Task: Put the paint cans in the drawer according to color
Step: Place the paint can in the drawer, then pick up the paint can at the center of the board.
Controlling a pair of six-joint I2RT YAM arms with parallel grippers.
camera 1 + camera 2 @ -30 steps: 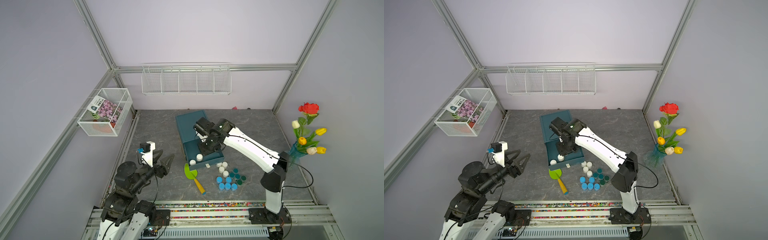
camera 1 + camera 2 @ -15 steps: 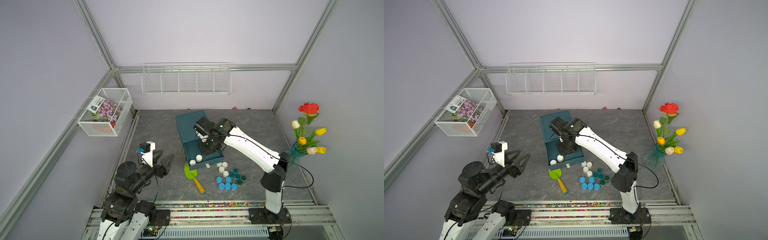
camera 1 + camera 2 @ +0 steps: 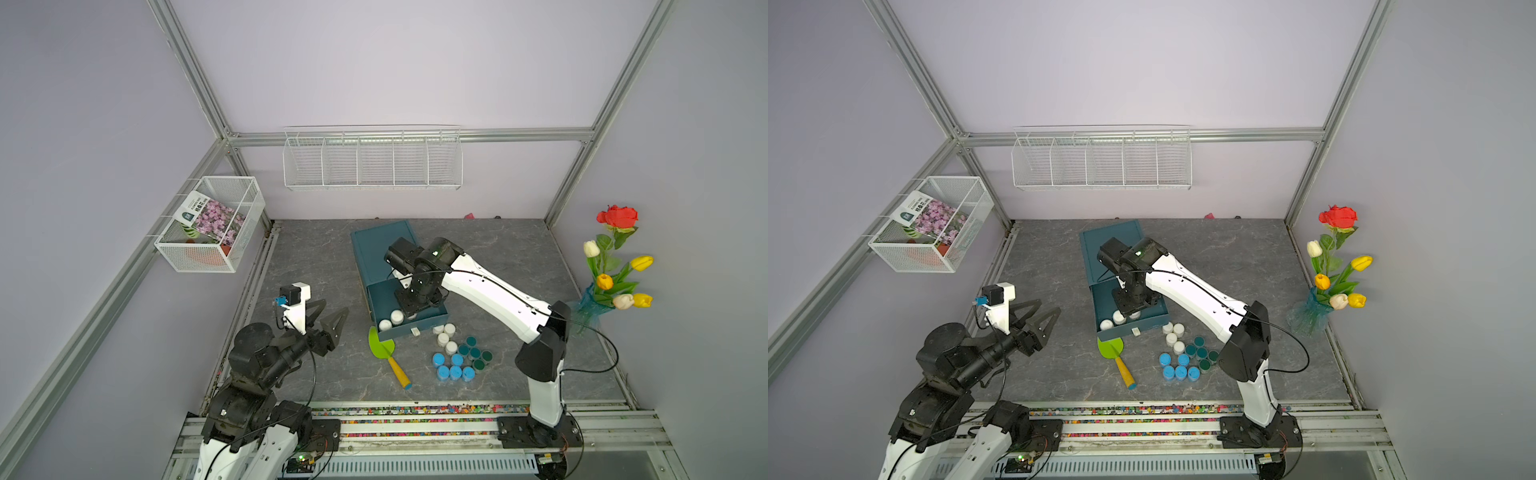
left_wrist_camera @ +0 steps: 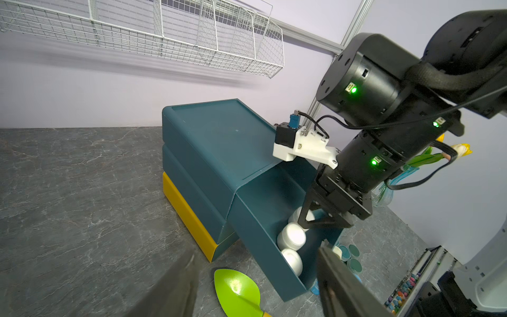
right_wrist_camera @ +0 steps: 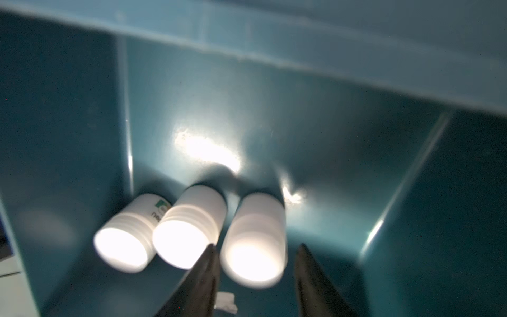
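Observation:
The top drawer [image 3: 419,326] of the teal cabinet [image 3: 376,249] is pulled out. My right gripper [image 5: 256,245] reaches down into it, jaws open, straddling a white paint can [image 5: 255,241] with a gap on one side. Two more white cans [image 5: 189,233] stand beside it in the drawer corner [image 3: 390,321]. On the table in front are loose white cans [image 3: 444,336], light blue cans [image 3: 453,368] and dark teal cans [image 3: 473,353], in both top views [image 3: 1177,368]. My left gripper [image 3: 335,304] hovers open and empty, left of the drawer.
A green trowel [image 3: 382,347] with a yellow handle lies by the drawer's front corner. A vase of flowers [image 3: 611,270] stands at the right edge. A wire basket [image 3: 212,224] and a wire shelf [image 3: 372,162] hang on the walls. The cabinet's bottom drawer [image 4: 186,211] is yellow.
The right jaws have spread apart around the white can inside the drawer, letting it go. The right arm has shifted slightly to the left; the left arm has not moved.

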